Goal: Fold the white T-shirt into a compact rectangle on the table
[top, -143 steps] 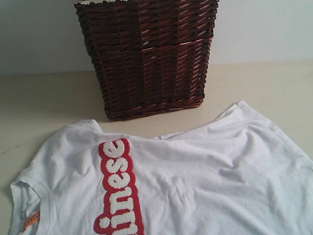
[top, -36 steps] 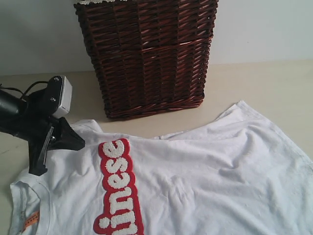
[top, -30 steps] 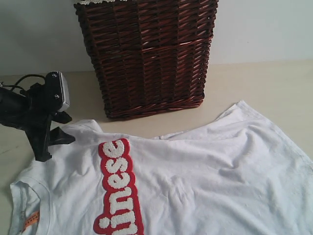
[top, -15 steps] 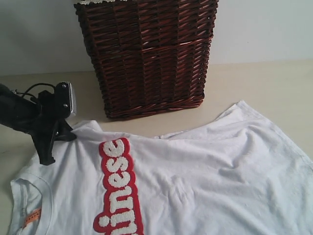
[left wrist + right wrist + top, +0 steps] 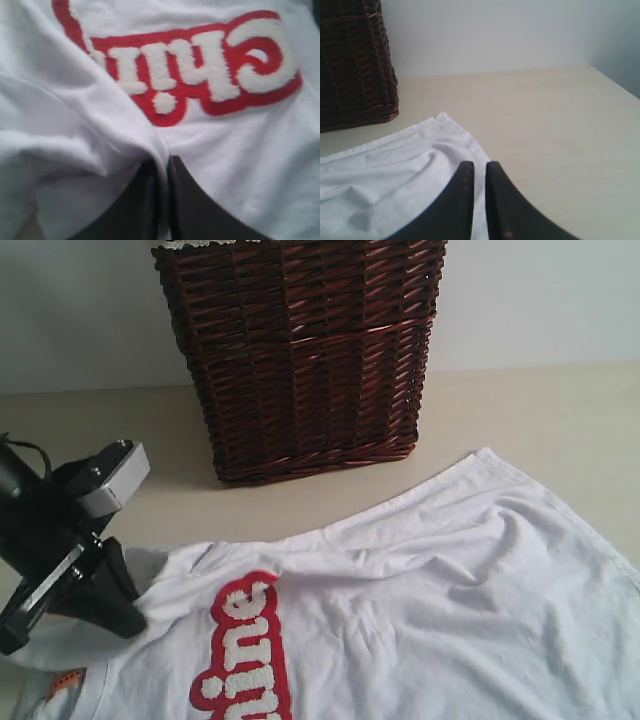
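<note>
Pinching a fold of white T-shirt in left gripper, with right gripper fingers almost touching over its corner

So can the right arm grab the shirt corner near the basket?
Probably yes. The right fingers hang well above the white T-shirt, and only flat cloth lies between them and that corner; nothing blocks the way.

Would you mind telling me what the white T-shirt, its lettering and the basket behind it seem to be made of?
The white T-shirt looks like soft, matte knit cotton: it falls in rounded creases. Its letters seem fuzzy chenille or terry pile, with a nubbly surface. The basket appears woven wicker, dark reddish-brown, its strands slightly glossy.
</note>
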Robot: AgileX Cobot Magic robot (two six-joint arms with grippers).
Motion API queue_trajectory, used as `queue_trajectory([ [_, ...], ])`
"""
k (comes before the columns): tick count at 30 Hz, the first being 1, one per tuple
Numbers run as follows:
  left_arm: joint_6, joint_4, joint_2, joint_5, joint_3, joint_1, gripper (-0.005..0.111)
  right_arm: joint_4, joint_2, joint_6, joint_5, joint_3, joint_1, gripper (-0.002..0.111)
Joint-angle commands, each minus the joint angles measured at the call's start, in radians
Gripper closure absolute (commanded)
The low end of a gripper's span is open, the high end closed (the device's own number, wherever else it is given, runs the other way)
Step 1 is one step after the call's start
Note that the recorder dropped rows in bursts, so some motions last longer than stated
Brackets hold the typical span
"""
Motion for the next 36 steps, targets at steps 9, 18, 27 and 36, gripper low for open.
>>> queue_trajectory([
  [9,-0.096,0.006,-0.049,-0.077,0.087,-0.004,0.034,-0.003,-0.007,-0.007,-0.007,0.005,-0.006,0.097],
  [18,-0.045,-0.083,-0.104,-0.443,-0.066,0.049,0.038,-0.003,-0.007,-0.007,-0.007,0.005,-0.006,0.097],
  [27,-0.039,-0.197,0.16,-0.37,-0.069,0.054,0.038,-0.003,-0.007,-0.007,-0.007,0.005,-0.006,0.097],
  [36,-0.01,-0.257,0.172,-0.423,-0.069,0.054,0.079,-0.003,-0.007,-0.007,-0.007,0.005,-0.006,0.097],
])
